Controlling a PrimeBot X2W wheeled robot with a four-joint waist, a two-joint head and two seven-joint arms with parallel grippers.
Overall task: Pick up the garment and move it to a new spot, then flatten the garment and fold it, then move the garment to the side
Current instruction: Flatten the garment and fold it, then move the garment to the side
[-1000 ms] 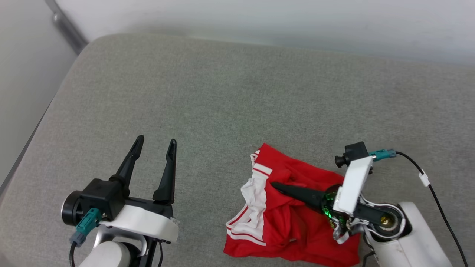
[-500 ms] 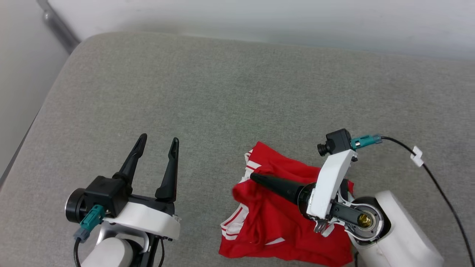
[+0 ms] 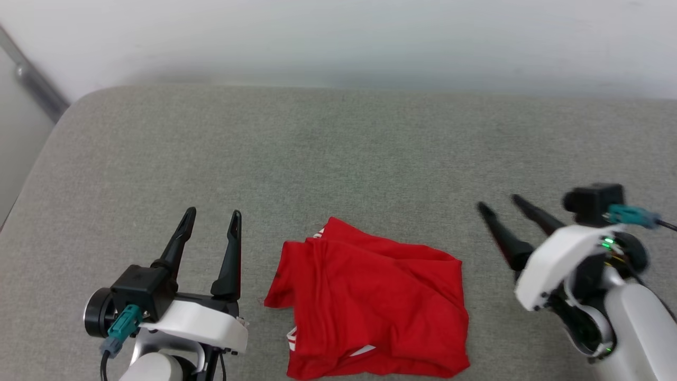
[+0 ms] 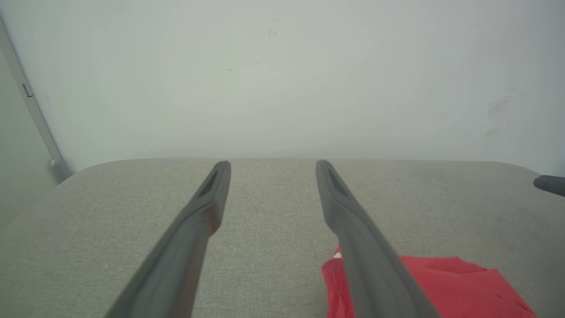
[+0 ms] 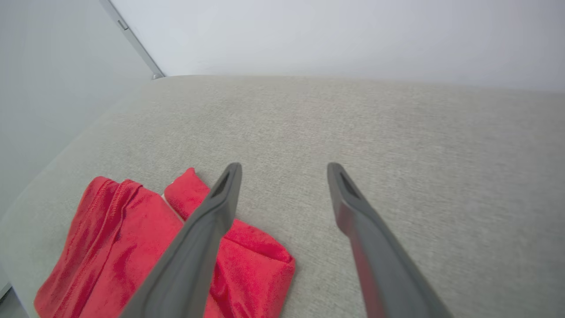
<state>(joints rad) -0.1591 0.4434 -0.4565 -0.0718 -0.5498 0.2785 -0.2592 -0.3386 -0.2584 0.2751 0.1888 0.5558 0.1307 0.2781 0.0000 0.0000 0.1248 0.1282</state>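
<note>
The right hand point(image 3: 499, 202) has let go and drawn off rightward, fingers parted and empty; the left hand point(image 3: 213, 212) waits, also parted. Between them the garment point(image 3: 370, 301) lies folded on the grey cushion point(image 3: 338, 148). The fold looks finished, so only moving it aside seems left.

Your left gripper point(image 3: 213, 213) has two long, tapering black fingers point(image 3: 177, 241) with a slot near each tip. They spring from a black mount beside a boxy black camera point(image 3: 140, 286). Below that camera you see a teal plug point(image 3: 121, 324) trailing a black cable point(image 3: 103, 365). A round black and silver cap point(image 3: 95, 312) sits to the camera's left and a glossy white shell point(image 3: 195, 323) to its right. Your right gripper point(image 3: 498, 202) is built alike, with a green light point(image 3: 607, 243) glowing by its shell and a pale forearm point(image 3: 634, 328) beneath.
</note>
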